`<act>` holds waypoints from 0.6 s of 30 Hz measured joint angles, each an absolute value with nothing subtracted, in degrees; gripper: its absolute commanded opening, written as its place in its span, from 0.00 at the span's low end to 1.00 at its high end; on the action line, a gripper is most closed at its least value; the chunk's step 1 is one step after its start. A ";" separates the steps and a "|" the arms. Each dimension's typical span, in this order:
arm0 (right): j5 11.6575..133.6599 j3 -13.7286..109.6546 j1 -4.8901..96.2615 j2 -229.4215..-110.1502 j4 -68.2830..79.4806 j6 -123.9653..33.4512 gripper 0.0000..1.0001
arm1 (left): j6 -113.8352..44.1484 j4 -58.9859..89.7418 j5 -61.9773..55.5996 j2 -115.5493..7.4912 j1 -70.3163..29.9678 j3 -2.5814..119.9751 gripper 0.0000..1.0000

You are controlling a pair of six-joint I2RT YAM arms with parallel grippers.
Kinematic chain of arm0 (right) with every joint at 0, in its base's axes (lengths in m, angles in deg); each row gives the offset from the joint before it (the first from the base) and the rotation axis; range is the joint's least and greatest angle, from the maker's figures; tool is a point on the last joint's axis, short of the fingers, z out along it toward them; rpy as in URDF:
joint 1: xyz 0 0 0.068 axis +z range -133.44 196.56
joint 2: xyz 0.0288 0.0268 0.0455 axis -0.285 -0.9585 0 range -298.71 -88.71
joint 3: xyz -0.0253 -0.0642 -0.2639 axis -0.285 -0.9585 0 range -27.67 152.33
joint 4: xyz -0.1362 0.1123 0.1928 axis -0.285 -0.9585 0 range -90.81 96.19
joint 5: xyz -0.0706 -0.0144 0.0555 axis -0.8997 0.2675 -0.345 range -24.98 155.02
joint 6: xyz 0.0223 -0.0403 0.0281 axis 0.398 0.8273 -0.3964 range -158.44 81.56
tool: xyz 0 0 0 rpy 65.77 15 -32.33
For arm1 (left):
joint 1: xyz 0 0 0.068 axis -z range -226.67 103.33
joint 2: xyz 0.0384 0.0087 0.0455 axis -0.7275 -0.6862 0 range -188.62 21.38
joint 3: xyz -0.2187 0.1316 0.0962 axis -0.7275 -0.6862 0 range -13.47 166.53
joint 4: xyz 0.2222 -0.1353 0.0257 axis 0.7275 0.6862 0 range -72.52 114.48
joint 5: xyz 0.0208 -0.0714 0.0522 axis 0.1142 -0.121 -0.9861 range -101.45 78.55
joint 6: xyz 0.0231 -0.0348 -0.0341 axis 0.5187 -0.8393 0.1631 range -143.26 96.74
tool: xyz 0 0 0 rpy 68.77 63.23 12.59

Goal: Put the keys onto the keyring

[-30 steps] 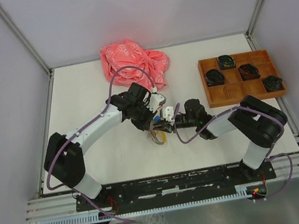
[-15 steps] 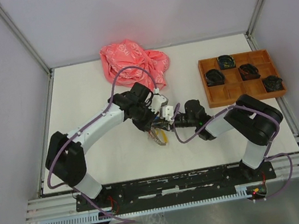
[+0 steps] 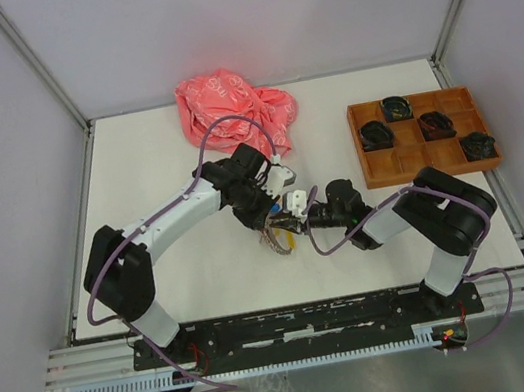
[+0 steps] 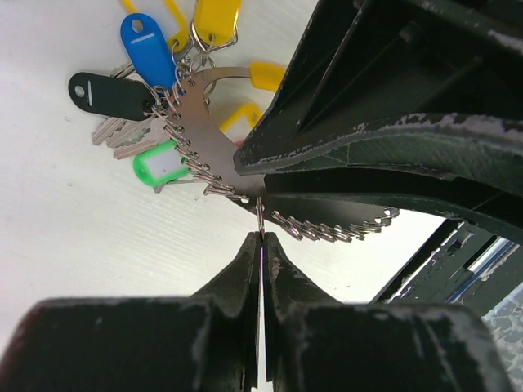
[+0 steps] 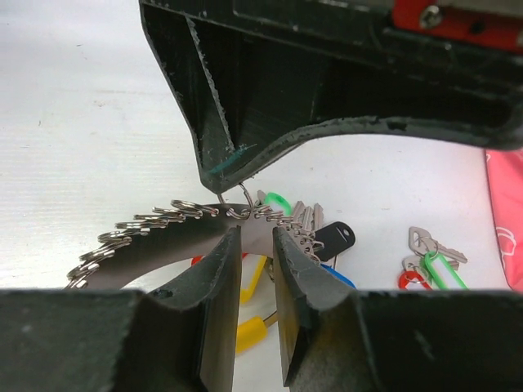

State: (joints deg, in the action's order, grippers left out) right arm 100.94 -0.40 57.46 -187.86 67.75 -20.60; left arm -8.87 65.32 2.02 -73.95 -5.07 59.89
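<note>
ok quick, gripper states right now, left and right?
Left gripper: closed, pinching one small split ring that hangs on the crescent keyring plate.
Right gripper: partly open, at the crescent keyring plate.
</note>
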 measured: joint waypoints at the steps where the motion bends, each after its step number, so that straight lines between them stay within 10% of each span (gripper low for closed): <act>1: 100.98 -0.38 57.53 -187.77 67.78 -20.60 0.30 | -8.87 65.34 2.02 -73.95 -5.07 59.91 0.03; 18: 100.28 0.40 59.37 -188.62 70.73 -22.63 0.21 | -10.34 65.62 2.13 -74.63 -4.81 60.48 0.03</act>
